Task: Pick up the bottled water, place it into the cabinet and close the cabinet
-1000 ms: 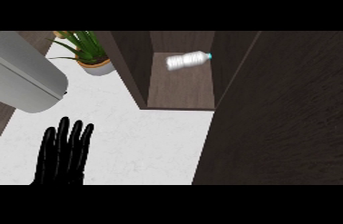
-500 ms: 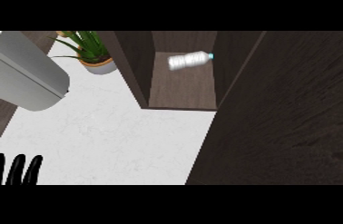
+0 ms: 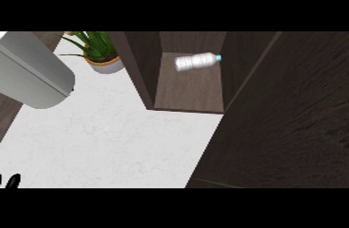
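The bottled water (image 3: 196, 61), clear with a blue cap, lies on its side at the back of the shelf inside the dark wooden cabinet (image 3: 187, 91). The cabinet's door (image 3: 286, 125) stands open and fills the right side of the view. Only the straight fingertips of my left hand (image 3: 10, 181) show, at the lower left edge of the view and far from the bottle. They hold nothing. My right hand is out of sight.
A potted green plant (image 3: 101, 54) stands on the white counter (image 3: 116, 144) left of the cabinet. A large grey rounded object (image 3: 31, 77) lies across the counter's upper left.
My left hand has drawn back down out of the view until only its fingertips remain. The bottle has not moved, but the cabinet door has begun to swing shut.
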